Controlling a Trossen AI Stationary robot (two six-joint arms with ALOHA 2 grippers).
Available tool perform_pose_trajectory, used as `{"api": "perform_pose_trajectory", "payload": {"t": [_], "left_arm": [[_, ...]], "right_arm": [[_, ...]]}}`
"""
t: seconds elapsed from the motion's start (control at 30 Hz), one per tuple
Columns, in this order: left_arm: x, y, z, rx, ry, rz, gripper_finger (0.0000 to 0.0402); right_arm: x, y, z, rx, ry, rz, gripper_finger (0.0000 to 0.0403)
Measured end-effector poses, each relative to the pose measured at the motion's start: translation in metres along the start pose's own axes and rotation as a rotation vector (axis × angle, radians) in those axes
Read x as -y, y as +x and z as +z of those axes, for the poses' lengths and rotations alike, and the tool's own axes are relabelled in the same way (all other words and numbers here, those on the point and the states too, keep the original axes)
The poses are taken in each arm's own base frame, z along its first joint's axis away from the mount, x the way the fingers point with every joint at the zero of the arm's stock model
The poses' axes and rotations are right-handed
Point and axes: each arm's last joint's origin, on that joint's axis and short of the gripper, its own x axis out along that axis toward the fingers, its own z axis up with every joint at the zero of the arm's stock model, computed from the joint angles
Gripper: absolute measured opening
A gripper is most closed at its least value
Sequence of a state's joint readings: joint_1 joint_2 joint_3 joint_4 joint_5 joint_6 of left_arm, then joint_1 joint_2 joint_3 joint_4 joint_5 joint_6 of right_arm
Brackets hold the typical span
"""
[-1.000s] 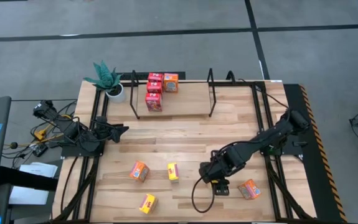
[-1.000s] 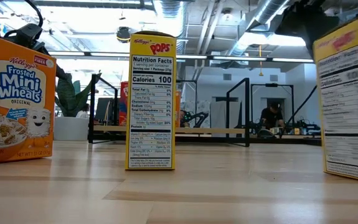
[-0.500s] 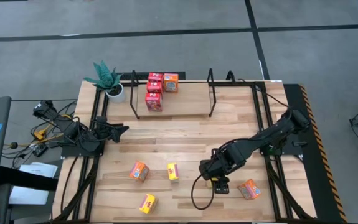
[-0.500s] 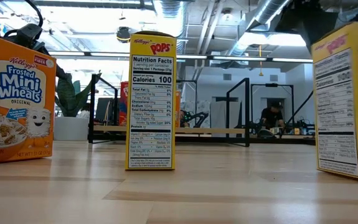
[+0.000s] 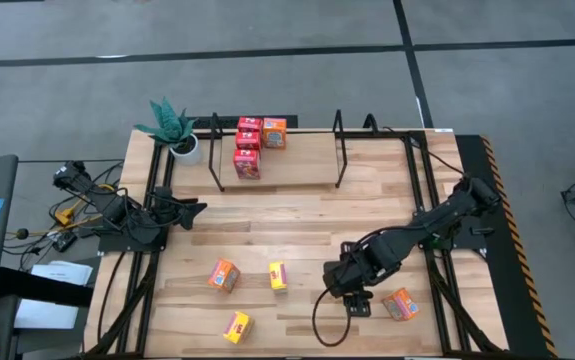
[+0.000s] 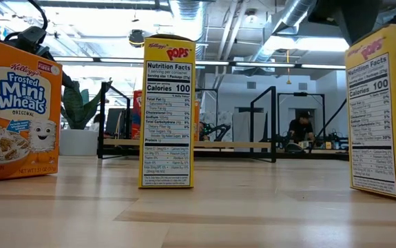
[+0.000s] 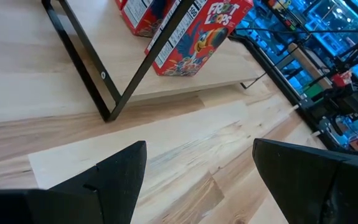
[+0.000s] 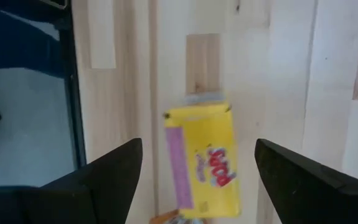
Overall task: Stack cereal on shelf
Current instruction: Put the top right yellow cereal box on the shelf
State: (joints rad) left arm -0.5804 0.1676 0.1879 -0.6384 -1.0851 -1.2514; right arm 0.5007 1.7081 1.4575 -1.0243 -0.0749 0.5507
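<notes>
Light wooden slatted worktop point(image 5: 307, 230): five small cereal boxes are standing loose along its front edge.

Low black rod shelf with wooden base point(image 5: 312, 160), at the rear edge: it is holding three red boxes point(image 5: 247, 150) and one orange box point(image 5: 274, 132) at its left end. Judged just under half stacked.

Dark right arm point(image 5: 417, 230): it is reaching from the right edge toward the front, elbow bent, wrist pointing straight down. Over the last second it is rising slightly.

Right gripper point(image 8: 198, 149): it is hovering directly over the yellow Corn Pops box point(image 6: 383, 110), fingers spread wide on either side, not touching it.

That box is changing: it was leaning a second ago and is now standing square on the worktop, probably nudged by the gripper, though contact is not visible. The grasp is not yet made, so the gripper is being lined up.

Left gripper point(image 5: 192, 210): it is waiting near the left edge, fingers spread, empty.
</notes>
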Motion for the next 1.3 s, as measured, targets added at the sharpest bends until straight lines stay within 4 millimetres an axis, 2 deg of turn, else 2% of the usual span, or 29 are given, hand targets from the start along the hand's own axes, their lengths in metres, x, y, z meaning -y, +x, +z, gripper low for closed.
{"api": "perform_pose_trajectory", "payload": {"t": [0.23,0.63,0.8,0.97,1.3], "left_arm": [[0.000,0.000,0.000,0.000,0.007,-0.001,0.0286],[0.000,0.000,0.000,-0.002,0.007,-0.001,0.0286],[0.000,0.000,0.000,-0.003,0.007,-0.002,0.0286],[0.000,0.000,0.000,-0.003,0.007,-0.002,0.0286],[0.000,0.000,0.000,-0.003,0.013,-0.001,0.0286]], "right_arm": [[0.003,0.011,-0.005,-0.015,0.019,-0.011,0.0335],[0.003,0.013,-0.005,-0.016,0.021,-0.007,0.0331],[0.004,0.024,-0.009,-0.018,0.052,-0.007,0.0329],[0.005,0.024,-0.009,-0.017,0.068,-0.004,0.0324],[0.008,0.024,-0.010,-0.036,0.072,-0.019,0.0272]]}}
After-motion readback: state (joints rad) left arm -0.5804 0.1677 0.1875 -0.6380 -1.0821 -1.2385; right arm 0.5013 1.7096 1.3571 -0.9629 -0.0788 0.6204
